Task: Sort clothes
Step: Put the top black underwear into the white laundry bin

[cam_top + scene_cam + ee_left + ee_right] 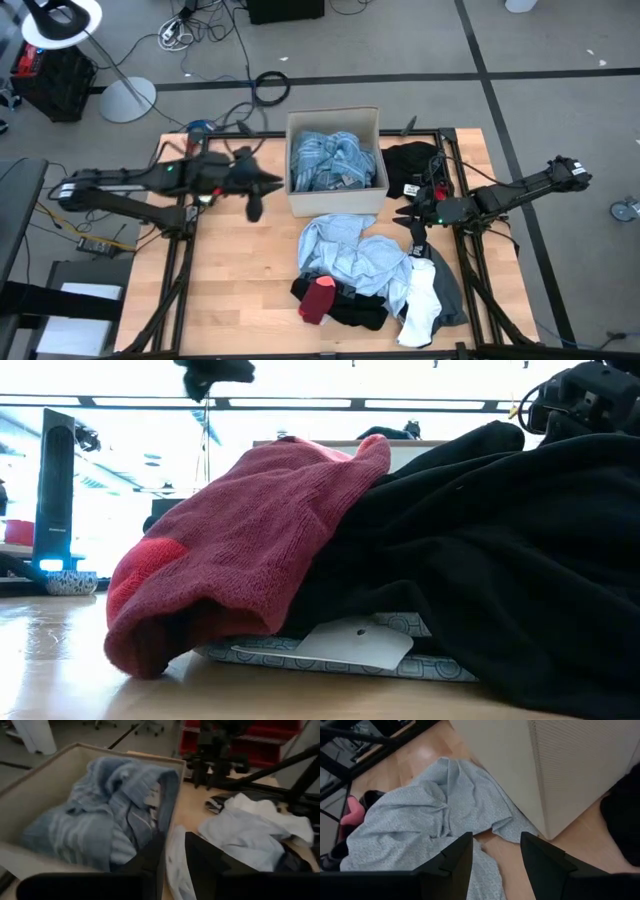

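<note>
A beige cardboard box [370,120] at the table's far middle holds blue-grey striped clothes [335,160]. In front of it lies a pile: a light blue garment [350,250], a small red piece [318,298], black [355,312], white [420,300] and grey [455,290] clothes. Another black garment [410,165] lies to the right of the box. My left gripper [174,837] hovers open, left of the box's near left corner, with nothing between its fingers. My right gripper [495,842] stands open over the light blue garment [420,815], by the box's near right corner.
The box's tall walls [570,775] stand close to both grippers. Bare wood shows on the table's left half [230,270]. In the low view the red piece [240,540] and black cloth [480,560] fill the foreground, lying on a patterned piece with a paper tag [350,645].
</note>
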`<state>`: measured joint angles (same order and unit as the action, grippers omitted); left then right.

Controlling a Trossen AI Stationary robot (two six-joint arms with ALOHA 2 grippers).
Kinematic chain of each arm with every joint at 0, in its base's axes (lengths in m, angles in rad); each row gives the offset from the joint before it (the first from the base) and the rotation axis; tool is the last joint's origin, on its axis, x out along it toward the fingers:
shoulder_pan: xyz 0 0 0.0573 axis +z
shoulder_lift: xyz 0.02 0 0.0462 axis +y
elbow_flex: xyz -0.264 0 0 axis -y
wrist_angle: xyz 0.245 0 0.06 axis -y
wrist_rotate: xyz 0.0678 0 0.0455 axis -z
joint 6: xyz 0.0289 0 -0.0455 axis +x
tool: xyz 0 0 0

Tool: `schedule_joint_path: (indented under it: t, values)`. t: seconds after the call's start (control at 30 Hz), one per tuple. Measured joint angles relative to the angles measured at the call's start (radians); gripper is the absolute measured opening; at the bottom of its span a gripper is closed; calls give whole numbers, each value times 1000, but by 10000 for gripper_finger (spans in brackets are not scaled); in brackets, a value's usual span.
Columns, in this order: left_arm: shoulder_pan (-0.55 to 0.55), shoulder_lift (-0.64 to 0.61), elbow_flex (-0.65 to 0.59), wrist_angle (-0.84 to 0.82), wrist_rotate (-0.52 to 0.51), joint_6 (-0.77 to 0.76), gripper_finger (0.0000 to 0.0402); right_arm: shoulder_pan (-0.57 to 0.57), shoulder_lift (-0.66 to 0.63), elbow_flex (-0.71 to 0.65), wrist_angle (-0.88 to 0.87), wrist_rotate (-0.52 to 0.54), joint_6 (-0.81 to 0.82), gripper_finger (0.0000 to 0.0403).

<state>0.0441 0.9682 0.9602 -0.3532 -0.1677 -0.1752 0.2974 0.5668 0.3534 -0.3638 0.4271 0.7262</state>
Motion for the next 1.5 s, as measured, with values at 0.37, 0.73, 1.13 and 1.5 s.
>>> schedule_joint_path:
  t: [0.37, 0.73, 1.13, 1.5]
  values:
    - [-2, -145, -228, 44, 43, -123, 80, 0, 9, 0, 2, 1, -83, 167]
    - [-2, -147, -305, 114, 68, -82, 80, -83, 0, 0, -88, 243, -92, 166]
    - [-109, -147, -311, 184, 136, -37, 80, -527, 38, 81, -307, 89, -90, 165]
    - [-120, -144, -311, 154, 135, -12, 80, -936, 239, 107, -339, -233, -168, 172]
